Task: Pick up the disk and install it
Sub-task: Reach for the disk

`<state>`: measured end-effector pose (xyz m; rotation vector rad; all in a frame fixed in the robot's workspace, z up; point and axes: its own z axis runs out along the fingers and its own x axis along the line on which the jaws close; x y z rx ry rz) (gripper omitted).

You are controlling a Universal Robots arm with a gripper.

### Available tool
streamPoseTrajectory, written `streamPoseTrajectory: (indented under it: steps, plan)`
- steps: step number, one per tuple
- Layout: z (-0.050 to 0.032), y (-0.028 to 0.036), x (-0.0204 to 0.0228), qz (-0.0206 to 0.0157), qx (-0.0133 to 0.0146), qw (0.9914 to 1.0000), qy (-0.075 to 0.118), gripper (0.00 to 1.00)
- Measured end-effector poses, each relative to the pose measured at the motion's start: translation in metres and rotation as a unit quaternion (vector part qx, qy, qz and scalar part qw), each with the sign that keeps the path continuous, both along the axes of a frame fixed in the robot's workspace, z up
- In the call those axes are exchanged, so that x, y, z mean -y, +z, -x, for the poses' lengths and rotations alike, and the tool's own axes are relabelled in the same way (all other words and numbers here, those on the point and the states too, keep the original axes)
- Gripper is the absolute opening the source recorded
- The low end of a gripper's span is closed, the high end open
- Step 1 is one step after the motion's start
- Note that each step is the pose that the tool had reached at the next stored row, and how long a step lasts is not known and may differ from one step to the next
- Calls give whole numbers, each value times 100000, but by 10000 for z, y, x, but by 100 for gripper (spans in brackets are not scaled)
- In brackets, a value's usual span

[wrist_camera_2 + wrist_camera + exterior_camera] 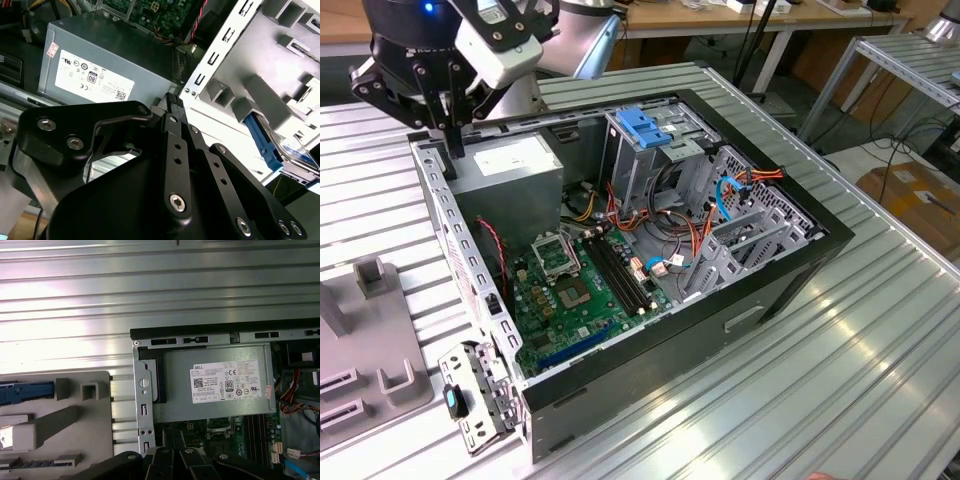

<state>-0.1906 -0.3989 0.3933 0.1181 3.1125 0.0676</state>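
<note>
Hovering at the rim of the open computer case (760, 300), gripper (451, 140) clenched on nothing.
The disk (292, 150) probably lies in the grey fixture (75, 415) beside the case, mostly cut off; a good pickup needs jaws opened, squared across its long sides.

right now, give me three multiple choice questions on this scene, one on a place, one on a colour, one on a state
1. Where does the disk lie?
A in the drive cage
B in the grey fixture
C on the power supply

2. What colour is its carrier rail?
A blue
B red
C green

3. The computer case is:
A closed
B open
C upside down

Answers:
1 B, it sits in the fixture outside the case.
2 A, a blue rail runs along its edge.
3 B, the motherboard shows.
</note>
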Motion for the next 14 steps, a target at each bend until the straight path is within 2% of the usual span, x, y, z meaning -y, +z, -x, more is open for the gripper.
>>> streamPoseTrajectory:
  steps: [14]
  plan:
    - [147,0,0,-3,4,100000,1,11]
